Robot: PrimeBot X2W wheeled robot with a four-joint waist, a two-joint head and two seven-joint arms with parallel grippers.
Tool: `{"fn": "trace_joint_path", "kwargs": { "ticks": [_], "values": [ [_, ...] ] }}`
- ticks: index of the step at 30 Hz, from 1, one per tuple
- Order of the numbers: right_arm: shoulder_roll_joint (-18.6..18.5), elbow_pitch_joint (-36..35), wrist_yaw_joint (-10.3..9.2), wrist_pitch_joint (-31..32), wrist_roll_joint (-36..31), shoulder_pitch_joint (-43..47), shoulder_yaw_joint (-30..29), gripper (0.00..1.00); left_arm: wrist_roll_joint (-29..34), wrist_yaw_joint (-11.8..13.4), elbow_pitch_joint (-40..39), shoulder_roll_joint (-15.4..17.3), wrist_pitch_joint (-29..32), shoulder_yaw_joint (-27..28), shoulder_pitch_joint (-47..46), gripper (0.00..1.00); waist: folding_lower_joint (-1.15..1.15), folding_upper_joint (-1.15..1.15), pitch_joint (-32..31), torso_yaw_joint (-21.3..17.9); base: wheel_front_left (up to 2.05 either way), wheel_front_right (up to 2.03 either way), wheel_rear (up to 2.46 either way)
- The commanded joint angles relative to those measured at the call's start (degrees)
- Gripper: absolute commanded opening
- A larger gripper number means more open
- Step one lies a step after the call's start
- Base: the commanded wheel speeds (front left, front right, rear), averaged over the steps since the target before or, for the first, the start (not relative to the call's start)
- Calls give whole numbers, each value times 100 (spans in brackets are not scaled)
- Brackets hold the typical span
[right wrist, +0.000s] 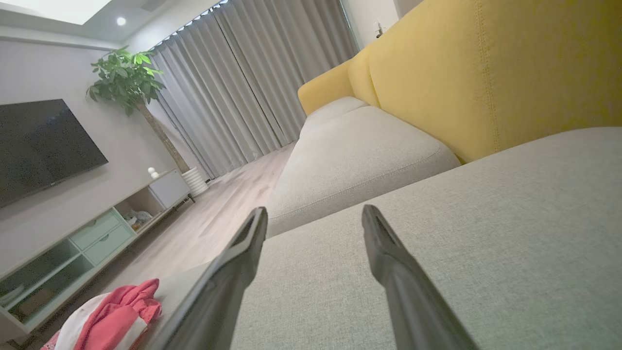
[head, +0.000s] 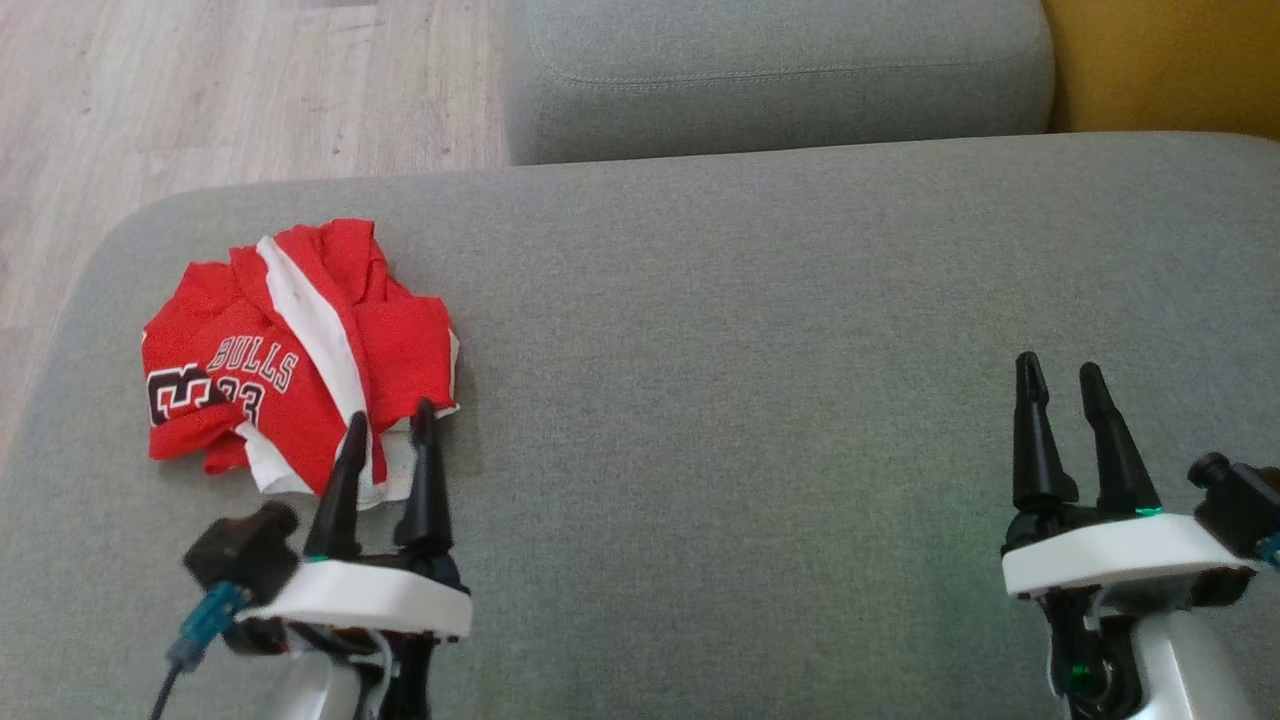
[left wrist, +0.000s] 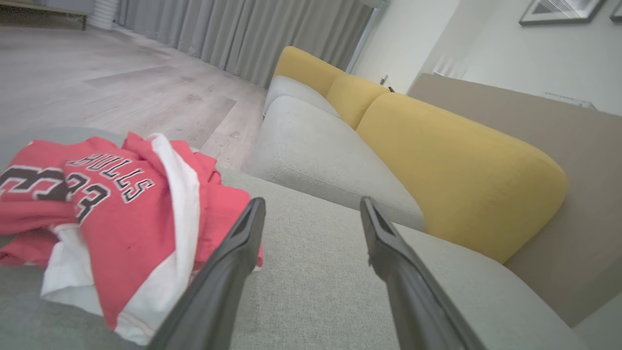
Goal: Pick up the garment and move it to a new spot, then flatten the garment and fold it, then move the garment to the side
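Garment (head: 300,350): a crumpled red-and-white jersey lies at the left end of the grey sofa cushion (head: 750,350). The left end effector (head: 390,412) stands open at its near edge. The right end effector (head: 1059,365), open too, is well apart.
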Motion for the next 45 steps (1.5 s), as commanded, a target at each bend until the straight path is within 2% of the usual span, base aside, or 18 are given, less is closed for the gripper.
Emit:
{"fn": "trace_joint_path", "kwargs": {
  "ticks": [1, 20, 27, 31, 39, 41, 45],
  "values": [
    [-35, -240, 28, -83, -170, -218, 107, 100, 169, 23, -180, 110, -80, 34, -317, 100, 0, 0, -2, 1, 0, 0, 0],
    [-41, 1, 35, -404, -2075, -165, 122, 100, 1407, 643, 367, 482, -399, -880, -589, 100, 0, 0, -18, -17, 0, 0, 0],
    [-44, -78, 37, -522, -2773, -155, 236, 100, 1794, 802, 528, 516, -517, -1095, -675, 100, 0, 0, -17, -2, 0, 0, 0],
    [-45, -132, 39, -590, -3124, -142, 287, 100, 1808, 820, 497, 447, -584, -1101, -664, 100, 0, 0, -21, 10, 0, 0, 0],
    [-47, -85, 41, -708, -2638, -84, 190, 100, 1608, 688, 318, 215, -702, -702, -442, 100, 0, 0, -26, -10, 0, 0, 0],
    [-48, 17, 42, -759, -2458, -53, 166, 100, 1550, 603, 307, 86, -752, -454, -329, 100, 0, 0, -34, -20, 0, 0, 0],
    [-50, 241, 44, -827, -2138, -2, 187, 100, 1682, 487, 448, -13, -820, -257, -208, 100, -1, 0, -57, -29, 0, 0, 0]
  ]
}}
